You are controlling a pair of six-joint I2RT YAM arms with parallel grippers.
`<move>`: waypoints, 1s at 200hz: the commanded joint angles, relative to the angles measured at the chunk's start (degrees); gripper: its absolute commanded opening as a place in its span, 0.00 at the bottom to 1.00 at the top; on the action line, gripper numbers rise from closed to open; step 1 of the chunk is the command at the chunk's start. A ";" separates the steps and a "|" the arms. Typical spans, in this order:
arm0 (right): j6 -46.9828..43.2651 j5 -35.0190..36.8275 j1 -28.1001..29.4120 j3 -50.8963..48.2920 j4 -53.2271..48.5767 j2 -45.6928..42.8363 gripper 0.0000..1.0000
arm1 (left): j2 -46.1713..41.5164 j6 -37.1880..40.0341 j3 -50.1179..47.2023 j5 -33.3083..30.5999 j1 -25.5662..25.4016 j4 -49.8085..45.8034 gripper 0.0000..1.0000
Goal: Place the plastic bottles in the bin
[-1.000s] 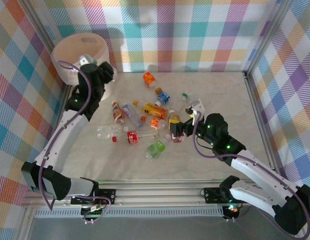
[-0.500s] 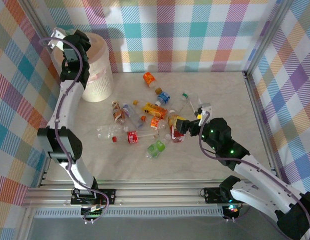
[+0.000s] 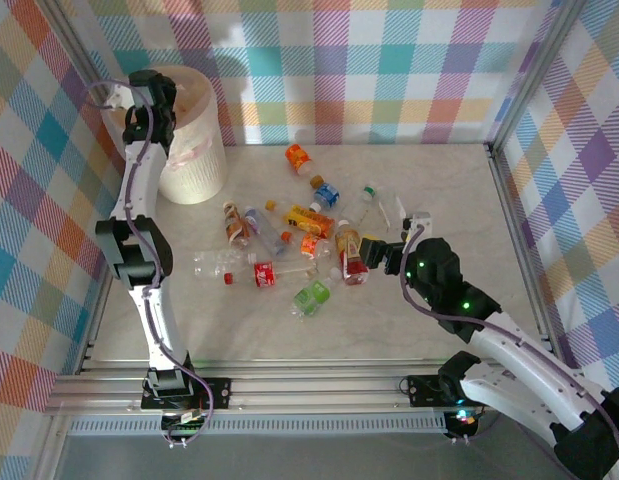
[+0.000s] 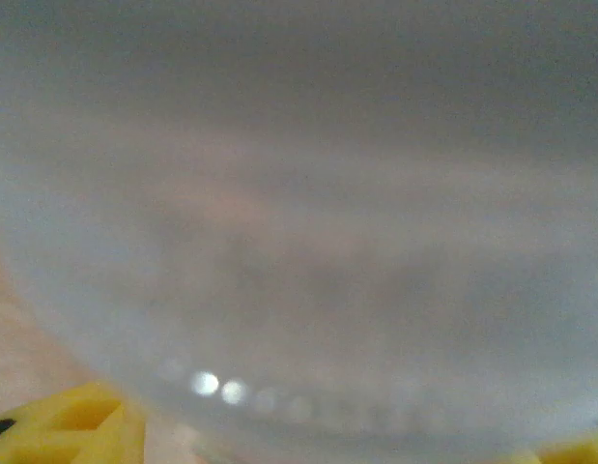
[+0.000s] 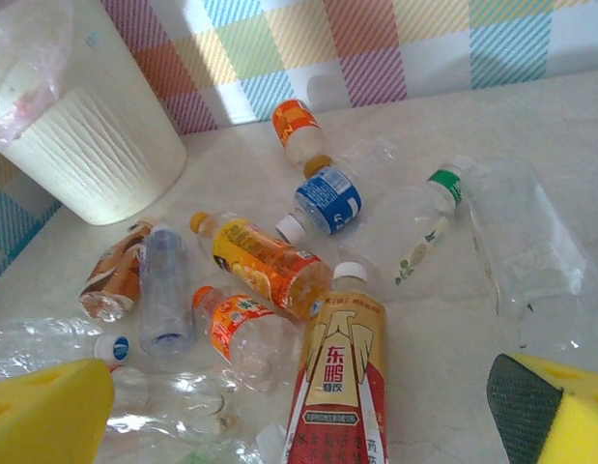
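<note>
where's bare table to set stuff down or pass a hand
Bare: the near strip of table between bottles and front rail; the far right corner. Crowded: the middle, from bin to right gripper.

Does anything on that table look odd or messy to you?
Yes: the plastic bottles lie strewn on their sides in the middle of the table, none upright. One clear bottle on the right looks crumpled. The bin stands upright in the far-left corner.
</note>
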 commanded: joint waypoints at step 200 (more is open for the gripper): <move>2.78 0.57 0.03 5.71 -1.39 9.85 1.00 | 5.76 0.81 7.23 20.97 1.95 0.81 0.82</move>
